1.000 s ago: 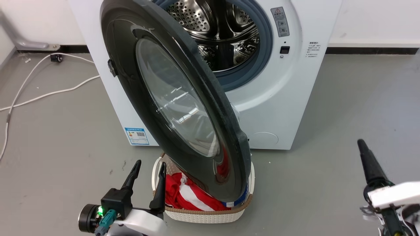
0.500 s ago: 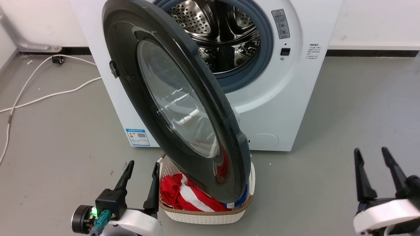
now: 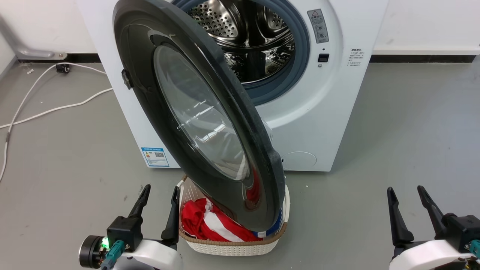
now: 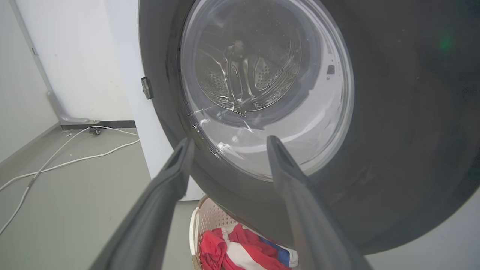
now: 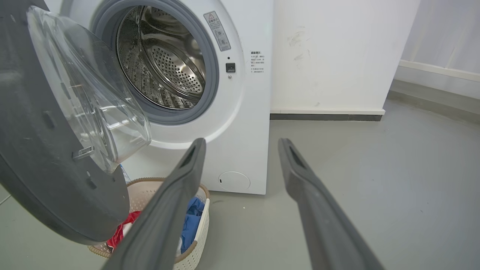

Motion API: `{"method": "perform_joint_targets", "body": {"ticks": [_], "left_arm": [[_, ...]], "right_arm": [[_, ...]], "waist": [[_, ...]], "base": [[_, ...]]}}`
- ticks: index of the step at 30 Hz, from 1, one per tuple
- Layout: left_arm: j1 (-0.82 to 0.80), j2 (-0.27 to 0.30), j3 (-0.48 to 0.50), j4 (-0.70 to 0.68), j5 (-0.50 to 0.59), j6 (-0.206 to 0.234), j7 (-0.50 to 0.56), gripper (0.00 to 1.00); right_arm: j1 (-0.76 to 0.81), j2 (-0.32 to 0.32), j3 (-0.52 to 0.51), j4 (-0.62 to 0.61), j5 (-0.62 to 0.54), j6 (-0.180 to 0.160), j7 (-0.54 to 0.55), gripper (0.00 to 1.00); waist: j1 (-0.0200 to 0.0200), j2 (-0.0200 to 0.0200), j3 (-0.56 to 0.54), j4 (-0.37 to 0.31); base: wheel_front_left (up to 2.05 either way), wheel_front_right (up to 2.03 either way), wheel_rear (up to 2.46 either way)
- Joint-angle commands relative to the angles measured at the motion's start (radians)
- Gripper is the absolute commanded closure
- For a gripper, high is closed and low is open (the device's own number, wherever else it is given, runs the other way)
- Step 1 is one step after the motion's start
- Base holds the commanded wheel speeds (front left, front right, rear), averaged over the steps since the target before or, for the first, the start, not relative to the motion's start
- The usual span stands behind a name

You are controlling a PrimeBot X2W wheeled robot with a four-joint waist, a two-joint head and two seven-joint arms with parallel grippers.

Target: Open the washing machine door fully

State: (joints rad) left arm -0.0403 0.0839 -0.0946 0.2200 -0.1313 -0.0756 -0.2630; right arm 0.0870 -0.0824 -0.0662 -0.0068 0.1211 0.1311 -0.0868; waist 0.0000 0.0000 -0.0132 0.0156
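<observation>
Head view: blue label (image 3: 155,156) low on washing machine (image 3: 322,112), txt unreadable.

A white woven laundry basket (image 3: 232,247) with a brown rim sits on the grey floor (image 3: 393,131), just to the right of the left gripper (image 3: 160,188) and well apart from the right gripper (image 3: 405,188). Red-and-white cloth (image 3: 210,225) and blue cloth (image 5: 192,217) lie inside it. A white cable (image 3: 56,108) trails across the floor ahead and to the left of the left gripper.
</observation>
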Motion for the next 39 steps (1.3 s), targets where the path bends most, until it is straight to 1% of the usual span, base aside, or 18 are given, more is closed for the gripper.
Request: {"method": "perform_joint_targets", "body": {"ticks": [1,15,16,18,24,29,35,39], "left_arm": [[-0.007,0.003,0.002,0.002,0.005,0.004,-0.003,0.00],[-0.012,0.006,0.001,0.016,-0.001,0.001,-0.003,0.00],[-0.012,0.005,0.000,0.018,-0.003,0.001,-0.003,0.56],[-0.014,0.005,-0.002,0.022,-0.004,-0.001,-0.003,1.00],[-0.028,0.010,-0.002,0.021,-0.010,0.003,-0.003,1.00],[-0.068,0.012,0.016,-0.032,-0.016,0.016,-0.002,1.00],[-0.147,0.013,0.032,-0.218,0.000,0.039,-0.002,1.00],[-0.210,0.007,0.027,-0.353,0.009,0.045,-0.003,1.00]], "right_arm": [[0.001,0.003,0.001,0.001,-0.007,-0.001,0.002,0.00],[-0.016,-0.004,0.008,0.007,0.002,-0.001,0.004,0.00],[-0.017,-0.004,0.009,0.009,0.002,-0.001,0.003,0.00],[-0.017,-0.003,0.011,0.011,0.000,-0.001,0.001,0.00],[-0.019,-0.002,0.015,0.020,0.006,-0.001,-0.001,0.00],[-0.019,0.000,0.015,0.027,0.007,-0.001,-0.004,0.00],[-0.025,-0.005,0.010,0.033,0.006,-0.001,-0.007,0.00],[-0.026,-0.005,0.000,0.036,0.006,-0.001,-0.008,0.00]], "waist": [[0.0000,0.0000,0.001,-0.001],[0.0000,0.0000,0.004,-0.007],[0.0000,0.0000,0.004,-0.007],[0.0000,0.0000,0.005,-0.007],[0.0000,0.0000,0.002,-0.005],[0.0000,0.0000,-0.003,-0.002],[0.0000,0.0000,-0.009,0.000],[0.0000,0.0000,-0.007,0.002]], "base": [[0.00,0.00,0.00],[0.00,0.00,0.00],[0.00,0.00,0.00],[0.00,0.00,0.00],[0.00,0.00,0.00],[0.00,0.00,0.00],[0.00,0.00,0.00],[0.00,0.00,0.00]]}}
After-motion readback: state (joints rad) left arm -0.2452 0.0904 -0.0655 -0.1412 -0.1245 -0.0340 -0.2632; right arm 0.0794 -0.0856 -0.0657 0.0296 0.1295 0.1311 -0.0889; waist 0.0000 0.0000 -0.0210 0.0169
